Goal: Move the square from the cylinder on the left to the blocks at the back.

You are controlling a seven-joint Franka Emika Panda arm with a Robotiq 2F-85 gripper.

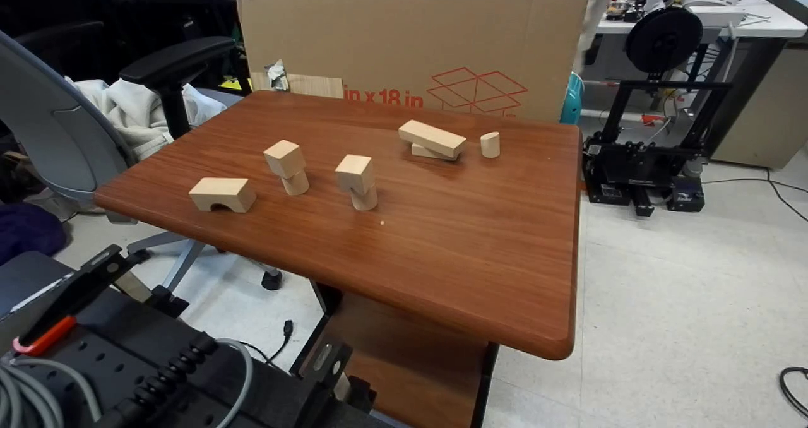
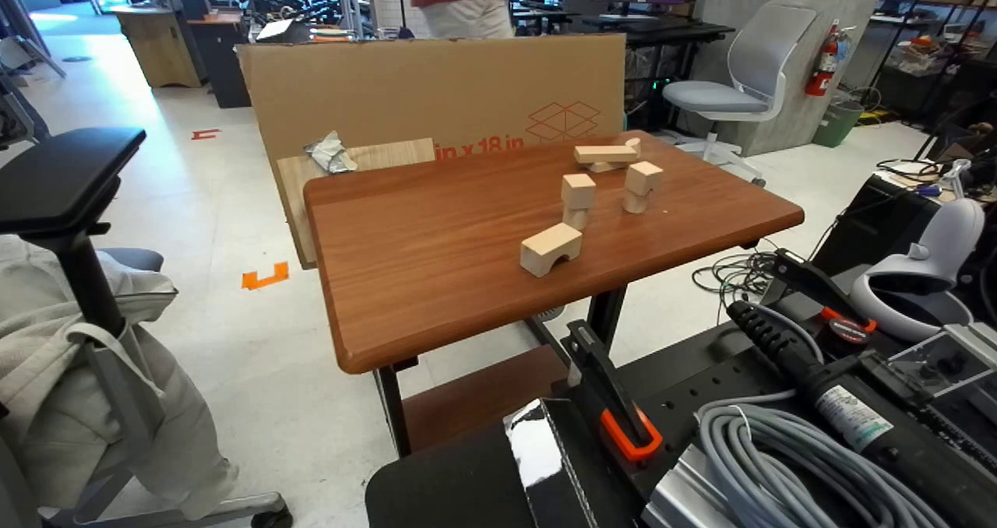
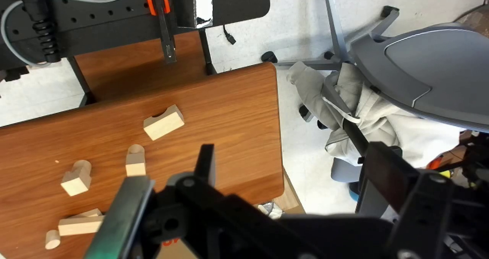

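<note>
The square [image 1: 284, 158] is a pale wooden block. It sits on top of the short cylinder [image 1: 295, 183], left of a similar stack. The square [image 2: 578, 191] and cylinder [image 2: 576, 218] also show in an exterior view, and the wrist view shows the square [image 3: 135, 169] and cylinder [image 3: 136, 149]. The blocks at the back are a long bar [image 1: 432, 136] lying on a smaller flat piece [image 1: 429, 153]; the bar [image 3: 80, 225] is partly hidden by a gripper finger in the wrist view. My gripper [image 3: 293, 154] is open and empty, above the table edge and away from the stacks.
A second stack has a notched block [image 1: 355, 173] on a cylinder [image 1: 364, 199]. An arch block [image 1: 222, 194] stands near the front left edge. A slant-topped cylinder [image 1: 490, 144] stands beside the bar. A cardboard sheet [image 1: 404, 43] rises behind the table; a chair [image 3: 420, 75] is beside it.
</note>
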